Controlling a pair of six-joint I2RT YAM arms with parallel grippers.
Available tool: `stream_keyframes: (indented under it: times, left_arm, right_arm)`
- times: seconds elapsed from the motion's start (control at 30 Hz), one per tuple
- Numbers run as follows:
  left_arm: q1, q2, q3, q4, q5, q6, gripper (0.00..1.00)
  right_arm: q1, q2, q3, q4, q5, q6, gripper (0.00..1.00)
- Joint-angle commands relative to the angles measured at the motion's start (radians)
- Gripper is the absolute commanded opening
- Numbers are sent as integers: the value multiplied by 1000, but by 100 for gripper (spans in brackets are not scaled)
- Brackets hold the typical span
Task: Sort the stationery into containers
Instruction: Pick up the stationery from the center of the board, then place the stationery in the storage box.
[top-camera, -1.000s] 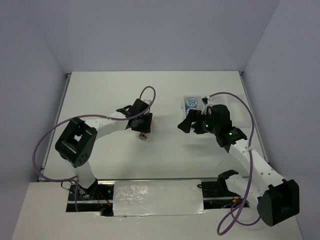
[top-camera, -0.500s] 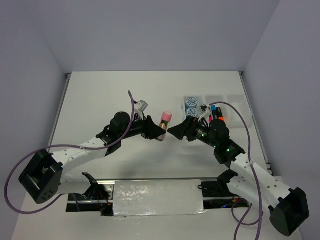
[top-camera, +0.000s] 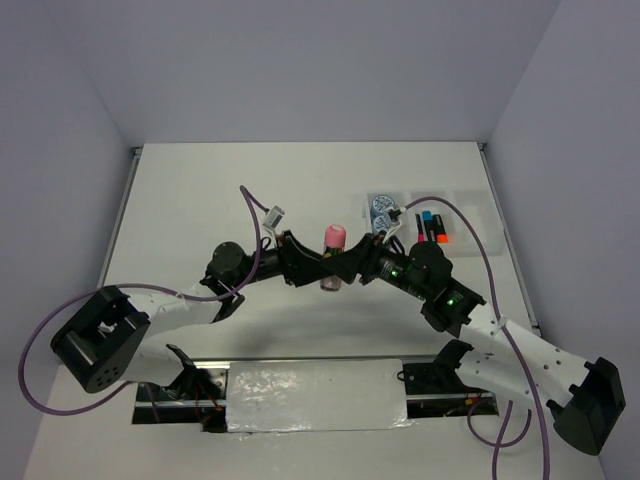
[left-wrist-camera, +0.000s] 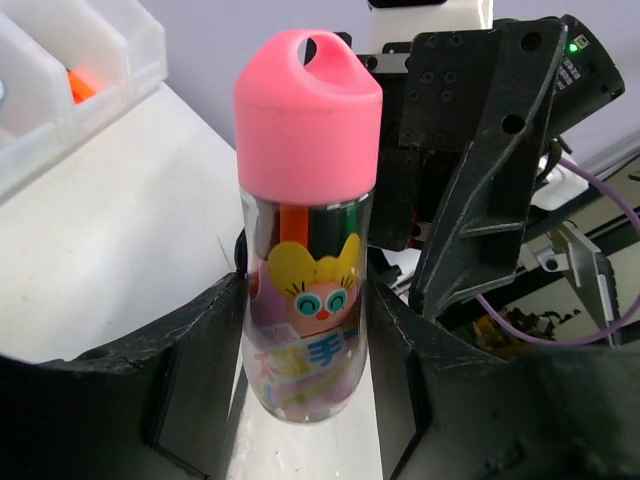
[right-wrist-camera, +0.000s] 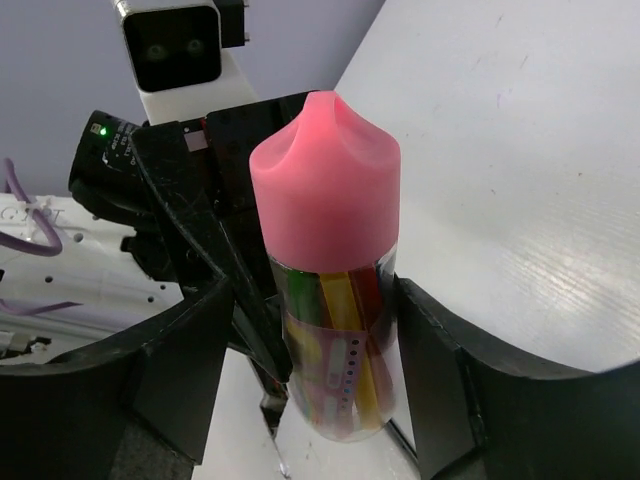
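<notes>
The pink-capped tube (top-camera: 331, 258) stands upright in the air at the table's middle. My left gripper (top-camera: 316, 267) is shut on its clear lower body (left-wrist-camera: 303, 330). My right gripper (top-camera: 349, 266) is open, with its jaws on either side of the same tube (right-wrist-camera: 335, 350) and a gap showing on one side. The clear three-compartment tray (top-camera: 470, 205) stands at the back right. It holds two blue tape rolls (top-camera: 381, 208) in its left compartment and the blue-capped (top-camera: 425, 221), orange-capped (top-camera: 441, 233) and pink-capped (top-camera: 418, 231) highlighters in the middle one.
The tray's wall (left-wrist-camera: 110, 45) shows at the top left of the left wrist view, with an orange cap (left-wrist-camera: 80, 85) inside. The two arms meet fingertip to fingertip over the table's middle. Purple cables (top-camera: 260, 215) loop above both arms.
My left arm has lifted the tube off the table and carried it right. My right gripper has left the tray, swung left, and now brackets the tube.
</notes>
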Motion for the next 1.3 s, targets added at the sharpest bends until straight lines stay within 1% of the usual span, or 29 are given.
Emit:
stream_keyframes:
  times: [0.0, 0.07, 0.23, 0.27, 0.3, 0.47, 0.57, 0.6, 0.63, 0.7, 0.73, 0.8, 0.83, 0.87, 0.9, 0.93, 0.97, 1.0, 1.03, 1.07, 1.1, 1.13, 1.17, 1.2, 1.23, 1.27]
  left_arm:
    - [-16, 3, 8, 298, 66, -17, 0]
    - [-16, -5, 9, 284, 68, 0, 0]
    - [-22, -72, 18, 138, 57, 78, 0]
    - [-23, -83, 20, 115, 54, 106, 0]
    - [-26, -92, 25, 74, 48, 117, 0]
    - [-30, -149, 23, 8, 37, 167, 0]
    - [-30, -161, 25, -12, 39, 177, 0]
    - [-30, -160, 26, -18, 40, 180, 0]
    - [-30, -161, 29, -26, 37, 183, 0]
    - [-30, -163, 32, -34, 22, 184, 0]
    - [-30, -165, 37, -50, 14, 189, 0]
    - [-30, -171, 49, -84, 1, 198, 0]
    - [-30, -172, 67, -122, -6, 209, 0]
    - [-30, -177, 80, -145, -4, 212, 0]
    - [-30, -181, 104, -174, -10, 229, 0]
    - [-30, -187, 115, -211, -18, 239, 0]
    - [-30, -203, 126, -281, -29, 253, 3]
    - [-30, -210, 150, -326, -44, 273, 34]
    - [-30, -215, 169, -381, -85, 282, 65]
    - [-30, -217, 193, -518, -107, 298, 92]
    - [-30, -211, 222, -602, -125, 327, 99]
    - [-30, -201, 294, -692, -140, 344, 99]
    - [-30, -189, 333, -789, -201, 367, 99]
    - [-30, -188, 388, -978, -248, 397, 99]
    - [-28, -197, 406, -1073, -360, 402, 99]
    - [-28, -204, 423, -1253, -425, 420, 99]
  right_arm:
    - [6, -7, 24, 35, 57, -13, 65]
    - [6, -14, 32, 22, 68, -25, 69]
    - [6, -45, 53, 0, 92, -44, 79]
    - [3, -43, 59, -7, 106, -48, 83]
    - [6, -37, 66, -18, 111, -50, 84]
    - [5, -28, 64, -6, 138, -44, 85]
    - [5, 1, 70, 28, 108, -45, 75]
    - [5, 12, 78, 55, 62, -45, 72]
    - [6, 35, 81, 69, 36, -44, 65]
    - [6, 55, 82, 100, -30, -38, 60]
    - [8, 68, 81, 127, -49, -38, 56]
    - [9, 75, 69, 161, -91, -52, 50]
    - [10, 70, 58, 172, -98, -59, 35]
    - [8, 62, 47, 180, -98, -65, 28]
    - [9, 46, 32, 163, -72, -81, 14]
    - [8, 38, 32, 135, -52, -93, 10]
    - [3, 33, 53, 103, -32, -134, 10]
    - [-3, 30, 70, 21, 6, -159, 9]
    - [-10, 33, 93, -19, 20, -186, 8]
    - [-35, 42, 117, -71, 37, -250, 8]
    - [-53, 56, 188, -183, 57, -286, 8]
    - [-78, 94, 225, -240, 77, -323, 8]
    - [-111, 113, 286, -288, 101, -399, 8]
    - [-203, 156, 312, -361, 106, -435, 7]
    - [-257, 176, 352, -391, 111, -503, 7]
    - [-349, 191, 366, -417, 126, -542, 7]
